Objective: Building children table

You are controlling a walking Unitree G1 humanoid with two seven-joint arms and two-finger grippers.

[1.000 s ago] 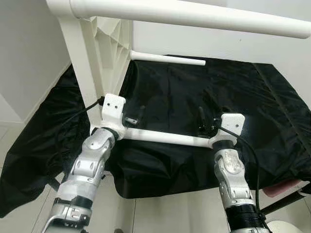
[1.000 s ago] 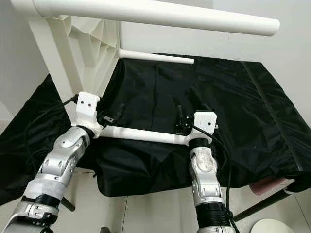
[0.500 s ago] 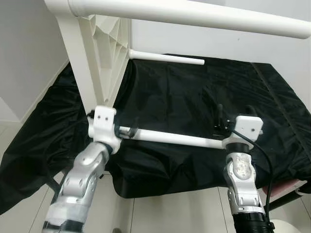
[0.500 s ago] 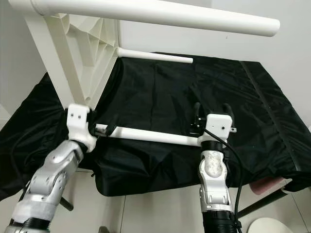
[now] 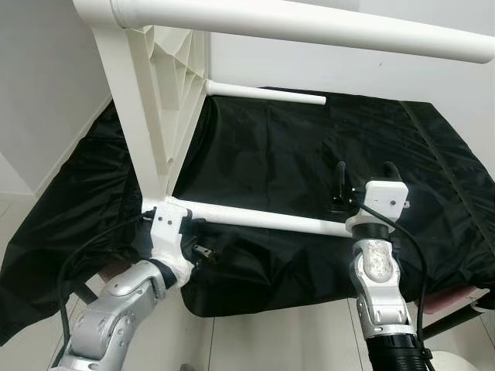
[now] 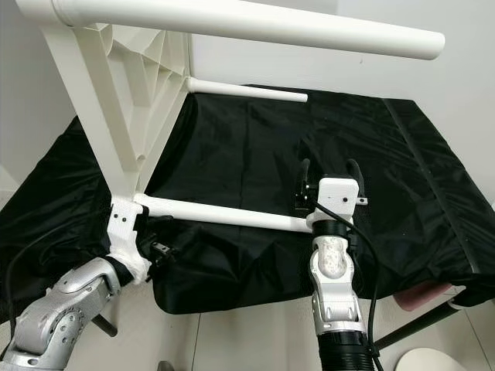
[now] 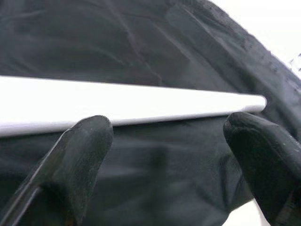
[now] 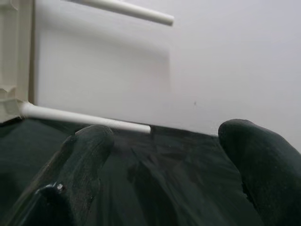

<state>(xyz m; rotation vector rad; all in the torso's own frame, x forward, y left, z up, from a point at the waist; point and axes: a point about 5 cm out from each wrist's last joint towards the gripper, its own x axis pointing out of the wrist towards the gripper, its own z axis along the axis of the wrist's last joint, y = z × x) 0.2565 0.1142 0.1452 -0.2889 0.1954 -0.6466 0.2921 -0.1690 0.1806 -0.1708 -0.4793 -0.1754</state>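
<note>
The white children's table (image 5: 164, 93) stands on its side at the left, its legs sticking out level to the right. The lowest leg (image 5: 263, 219) runs from the table's bottom corner toward my right wrist. My left gripper (image 5: 203, 252) sits just under that leg near its base; in the left wrist view its fingers (image 7: 87, 141) stand open with the leg (image 7: 117, 101) just beyond them. My right gripper (image 5: 365, 173) is at the leg's free end, open, pointing away over the black cloth, with nothing between its fingers (image 8: 89, 155).
A black cloth (image 5: 309, 147) covers the low surface under the table. A thick upper leg (image 5: 309, 23) crosses close overhead and a thin far leg (image 5: 267, 94) lies behind. White tile floor (image 5: 271, 332) is in front; a black rod (image 5: 456, 317) and a pink thing (image 5: 448, 297) sit low right.
My left gripper has let go of the lowest leg and dropped below it; the leg's base now meets the table corner. My right gripper has opened at the free end.
</note>
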